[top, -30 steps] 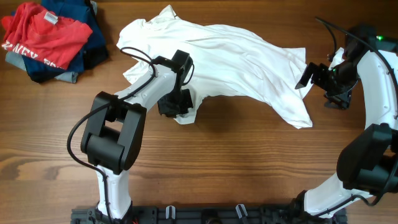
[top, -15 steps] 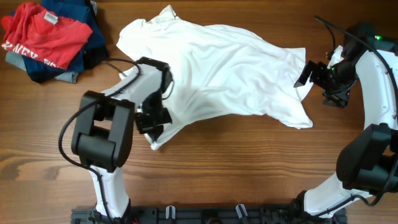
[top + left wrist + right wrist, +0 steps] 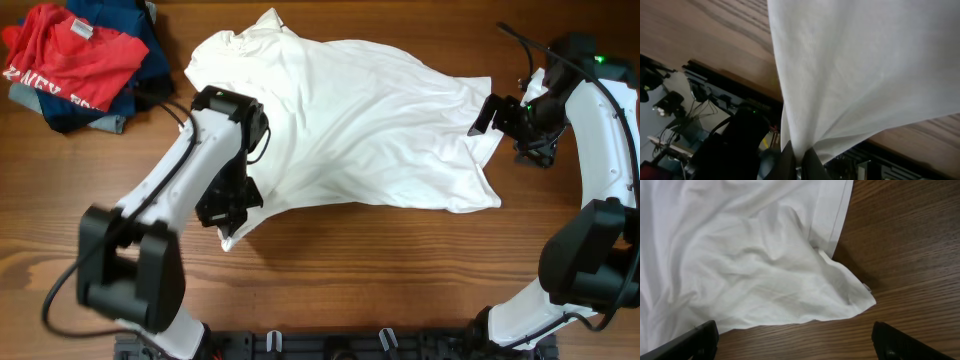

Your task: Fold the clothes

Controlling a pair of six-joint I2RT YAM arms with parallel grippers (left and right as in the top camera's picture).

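While left jaws clench its edge, white T-shirt (image 3: 370,120), long axis left-right, right jaws released.

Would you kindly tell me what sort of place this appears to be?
Probably a robotics lab bench: a left arm and right arm at a wooden table, a white T-shirt spread out, and a pile of red and navy garments.

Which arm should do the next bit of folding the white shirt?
Left. The left claw pinches the shirt's corner; the right claw hangs open at the other end, holding nothing.
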